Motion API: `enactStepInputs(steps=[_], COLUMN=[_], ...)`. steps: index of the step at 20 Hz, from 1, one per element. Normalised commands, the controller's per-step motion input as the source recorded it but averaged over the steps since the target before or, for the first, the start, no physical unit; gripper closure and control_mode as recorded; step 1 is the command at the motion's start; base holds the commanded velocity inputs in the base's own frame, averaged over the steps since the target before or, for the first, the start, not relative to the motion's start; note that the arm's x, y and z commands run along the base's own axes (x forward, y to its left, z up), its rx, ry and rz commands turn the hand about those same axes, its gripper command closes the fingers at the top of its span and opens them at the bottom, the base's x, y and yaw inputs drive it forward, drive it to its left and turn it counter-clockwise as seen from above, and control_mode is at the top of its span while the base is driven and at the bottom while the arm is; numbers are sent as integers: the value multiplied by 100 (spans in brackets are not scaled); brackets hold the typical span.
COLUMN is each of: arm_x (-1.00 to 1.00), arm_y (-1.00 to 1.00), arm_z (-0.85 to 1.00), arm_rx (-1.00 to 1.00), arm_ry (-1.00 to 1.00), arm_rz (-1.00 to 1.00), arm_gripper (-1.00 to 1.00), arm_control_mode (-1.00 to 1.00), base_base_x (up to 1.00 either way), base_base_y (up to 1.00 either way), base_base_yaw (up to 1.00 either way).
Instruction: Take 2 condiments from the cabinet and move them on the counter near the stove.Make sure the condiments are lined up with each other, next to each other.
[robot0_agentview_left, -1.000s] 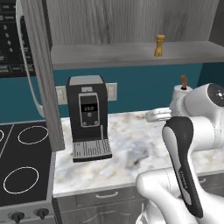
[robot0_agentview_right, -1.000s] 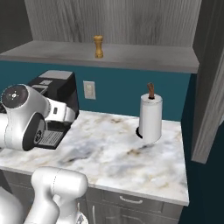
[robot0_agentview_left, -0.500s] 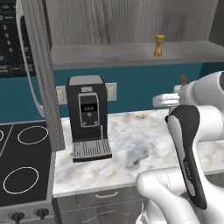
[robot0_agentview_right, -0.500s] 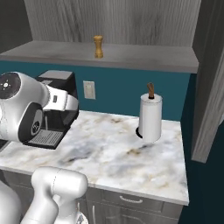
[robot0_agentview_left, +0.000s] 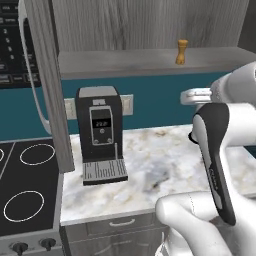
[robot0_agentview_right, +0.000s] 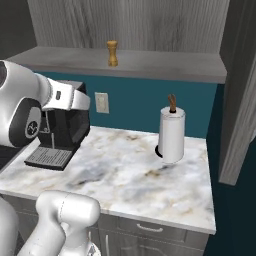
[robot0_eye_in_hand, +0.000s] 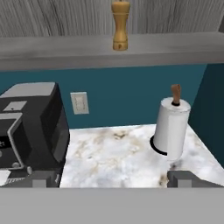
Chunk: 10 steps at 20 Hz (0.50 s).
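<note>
Looking from the left base view, the tan-orange wooden mill (robot0_agentview_left: 182, 52) stands upright on the grey shelf board (robot0_agentview_left: 125, 59) of the cabinet, toward its right end, while the black-and-silver coffee machine (robot0_agentview_left: 101, 135) sits below on the marble counter (robot0_agentview_left: 150, 175) just beside the black stove (robot0_agentview_left: 25, 200), whose white ring burners show at the lower left; the white arm (robot0_agentview_left: 217, 165) rises at the right and hides the far end of the counter. In the right base view the mill (robot0_agentview_right: 113, 53) stands alone on the shelf (robot0_agentview_right: 165, 64), well above and to the left of the white paper-towel roll (robot0_agentview_right: 171, 134), which is upright near the back wall on the counter (robot0_agentview_right: 125, 175); the coffee machine (robot0_agentview_right: 62, 135) is partly behind the arm. In the hand view the gripper (robot0_eye_in_hand: 113, 178) has its two fingertips spread wide apart with nothing between them, apparently well above the counter and a little below the shelf, though its height is hard to judge; the mill (robot0_eye_in_hand: 120, 25) is high on the shelf, the paper-towel roll (robot0_eye_in_hand: 172, 127) at right, the coffee machine (robot0_eye_in_hand: 30, 127) at left.
</note>
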Motion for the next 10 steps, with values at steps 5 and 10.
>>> enactStepInputs(steps=[5,10], arm_x=[0,4], arm_y=[-3,0], arm_z=[48,30], arm_rx=[0,0], arm_ry=[-6,-13], arm_rz=[-2,-1], arm_gripper=[-100,-100], arm_control_mode=[-100,-100], base_base_x=[0,0], base_base_y=[0,0], base_base_yaw=[0,0])
